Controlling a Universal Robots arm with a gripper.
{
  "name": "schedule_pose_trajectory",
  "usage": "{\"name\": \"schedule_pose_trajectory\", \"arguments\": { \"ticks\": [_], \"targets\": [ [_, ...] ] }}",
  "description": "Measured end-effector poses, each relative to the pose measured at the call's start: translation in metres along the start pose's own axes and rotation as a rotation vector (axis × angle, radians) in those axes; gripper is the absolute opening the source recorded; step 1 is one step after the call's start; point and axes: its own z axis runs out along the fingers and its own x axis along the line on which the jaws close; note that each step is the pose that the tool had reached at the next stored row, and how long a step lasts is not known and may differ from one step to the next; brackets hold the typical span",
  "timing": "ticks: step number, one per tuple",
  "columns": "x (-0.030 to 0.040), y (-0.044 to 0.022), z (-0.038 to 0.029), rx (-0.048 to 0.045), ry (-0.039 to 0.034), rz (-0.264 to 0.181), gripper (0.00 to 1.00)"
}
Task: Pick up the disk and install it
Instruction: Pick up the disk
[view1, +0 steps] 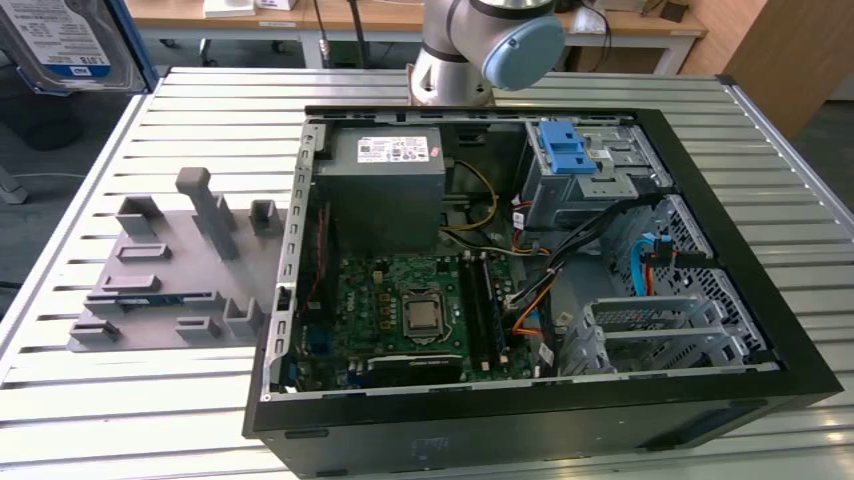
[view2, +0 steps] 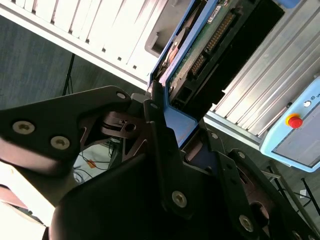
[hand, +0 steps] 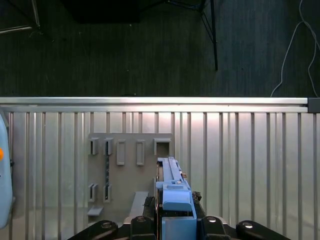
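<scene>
Exterior view: flat silver hard drive with blue-and-white label and blue plastic bracket, the disk (view1: 64, 40), sits at the top of the exterior view's left. It is raised clear of the slatted metal table (view1: 107, 400), label face toward the camera, partly cut by the frame edge. The grey robot arm (view1: 481, 50) with its pale blue joint cap rises at top centre, behind the open black computer case (view1: 747, 300).

Inside the case: big grey power-supply box (view1: 387, 180) at upper middle, green motherboard (view1: 400, 310) below it, silver metal cage with blue latch (view1: 587, 170) toward the exterior view's right. On the table, at the exterior view's left of the case, lies a grey moulded fixture plate (view1: 160, 270) with upright posts.

First wrist view: black gripper (hand: 174, 202) narrow, pinching the disk (hand: 172, 185) edge-on, blue bracket uppermost. The fixture plate (hand: 130, 165) and table slats lie beyond.

Second wrist view: black fingers (view2: 155, 120) clamp the disk (view2: 197, 55); its green circuit board and connector pins show.
</scene>
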Motion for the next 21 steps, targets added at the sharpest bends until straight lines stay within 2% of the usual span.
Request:
{"name": "schedule_pose_trajectory", "arguments": {
  "ticks": [14, 21],
  "targets": [
    [0.0026, -0.001, 0.0, 0.0002, -0.0001, 0.0, 0.36],
    [0.0026, -0.0048, 0.0, 0.0001, -0.0001, 0.0, 0.36]
  ]
}}
